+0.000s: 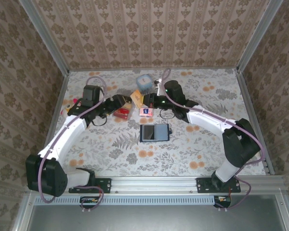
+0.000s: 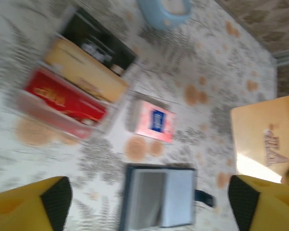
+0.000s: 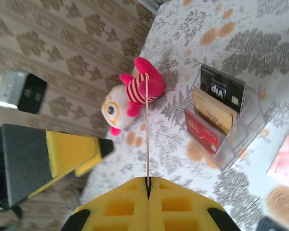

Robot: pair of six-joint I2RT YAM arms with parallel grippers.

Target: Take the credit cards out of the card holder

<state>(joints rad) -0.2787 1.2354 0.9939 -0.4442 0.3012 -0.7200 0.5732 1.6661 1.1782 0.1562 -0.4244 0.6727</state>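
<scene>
Overhead, the card holder (image 1: 155, 132) lies open at 6 o'clock from the right gripper (image 1: 147, 99), whose jaws are pinched together on a tan credit card (image 1: 136, 97). The left gripper (image 2: 149, 195) hovers at 9 o'clock of that card, jaws wide apart; a pink box (image 1: 145, 112) lies just 12 o'clock of the holder.

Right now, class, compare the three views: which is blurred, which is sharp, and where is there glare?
Left wrist: motion-blurred, the card holder smeared, a glare patch on the credit card at right. Right wrist: sharper, the plush toy crisp. Top external: sharp, evenly lit, only soft shadows.
</scene>
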